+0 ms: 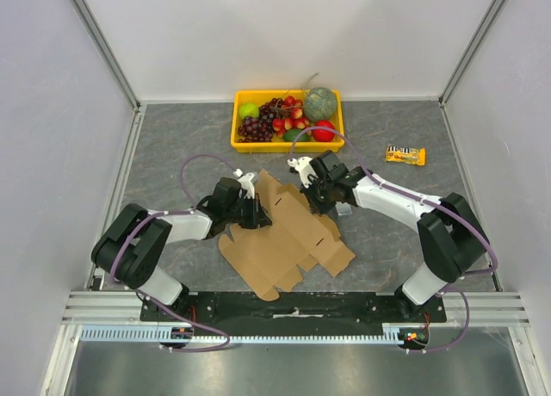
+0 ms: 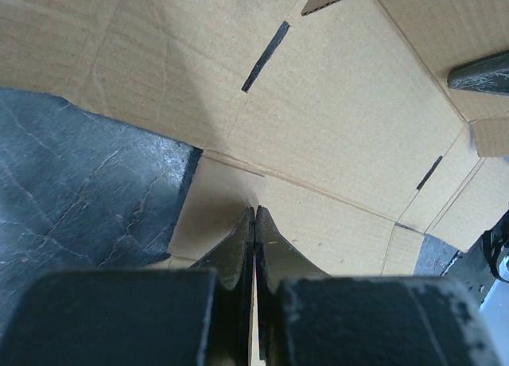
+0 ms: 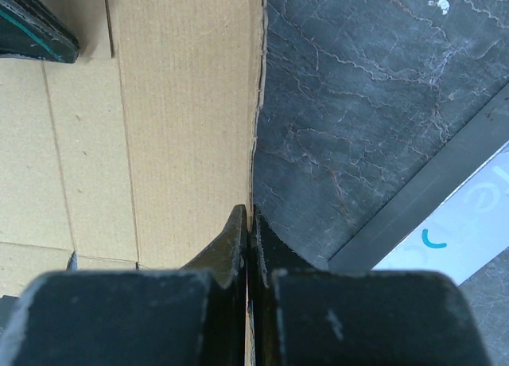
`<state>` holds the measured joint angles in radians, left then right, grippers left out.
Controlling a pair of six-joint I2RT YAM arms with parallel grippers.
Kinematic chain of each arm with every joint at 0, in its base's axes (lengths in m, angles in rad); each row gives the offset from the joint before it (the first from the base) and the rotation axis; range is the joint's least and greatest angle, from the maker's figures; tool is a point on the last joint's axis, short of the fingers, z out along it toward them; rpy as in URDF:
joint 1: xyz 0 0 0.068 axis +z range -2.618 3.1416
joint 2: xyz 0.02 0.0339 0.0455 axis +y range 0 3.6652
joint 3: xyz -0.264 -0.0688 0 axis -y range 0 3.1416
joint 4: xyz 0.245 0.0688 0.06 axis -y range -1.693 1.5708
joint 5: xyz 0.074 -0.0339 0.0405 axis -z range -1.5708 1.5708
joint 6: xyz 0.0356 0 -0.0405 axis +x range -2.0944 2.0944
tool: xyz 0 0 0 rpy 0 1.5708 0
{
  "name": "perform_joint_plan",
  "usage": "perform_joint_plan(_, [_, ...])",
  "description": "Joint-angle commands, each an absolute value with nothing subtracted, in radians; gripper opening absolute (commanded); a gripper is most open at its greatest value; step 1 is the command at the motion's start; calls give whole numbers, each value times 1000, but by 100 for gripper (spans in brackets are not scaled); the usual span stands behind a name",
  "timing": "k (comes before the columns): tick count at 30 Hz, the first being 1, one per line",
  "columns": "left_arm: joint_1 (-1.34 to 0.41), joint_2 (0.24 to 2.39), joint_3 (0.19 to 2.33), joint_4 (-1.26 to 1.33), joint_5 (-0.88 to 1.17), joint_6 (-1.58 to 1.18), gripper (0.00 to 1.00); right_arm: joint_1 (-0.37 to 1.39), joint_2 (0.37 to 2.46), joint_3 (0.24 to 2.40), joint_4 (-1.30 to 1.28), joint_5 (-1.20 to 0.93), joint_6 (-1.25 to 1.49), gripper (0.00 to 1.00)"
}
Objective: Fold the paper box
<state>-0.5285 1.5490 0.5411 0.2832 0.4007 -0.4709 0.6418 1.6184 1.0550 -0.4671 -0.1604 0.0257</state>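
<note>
Left claw (image 2: 254, 212) is shut on nothing and right claw (image 3: 249, 212) pinches the paper box (image 1: 277, 241); wrapper (image 1: 405, 155) print illegible.

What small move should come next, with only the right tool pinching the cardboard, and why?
Probably swing the right tool up and inward toward the left tool, folding its panel along a crease: only the right is shut on an edge of the paper box, which spreads open with no wall formed.
</note>
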Motion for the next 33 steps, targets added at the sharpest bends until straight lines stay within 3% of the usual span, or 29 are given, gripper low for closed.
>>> perform_joint_plan(1, [-534, 1479, 551, 270, 374, -466, 2, 640, 1566, 1071, -463, -164, 9, 0])
perform_joint_plan(4, [-531, 1379, 580, 219, 348, -460, 3, 640, 1555, 1071, -480, -146, 9, 0])
perform_joint_plan(6, [-516, 1315, 586, 230, 353, -469, 10, 640, 1543, 1077, -488, -147, 8, 0])
perform_joint_plan(11, [-379, 1284, 617, 304, 468, -537, 16, 660, 1503, 1072, -509, -150, -49, 2])
perform_joint_plan(22, [-140, 1312, 715, 397, 531, -673, 55, 730, 1439, 1071, -606, -129, -132, 0])
perform_joint_plan(28, [-123, 1370, 739, 325, 485, -664, 57, 752, 1376, 1062, -606, -159, -149, 0])
perform_joint_plan(33, [-123, 1420, 690, 374, 566, -676, 57, 753, 1328, 1060, -584, -182, -153, 1])
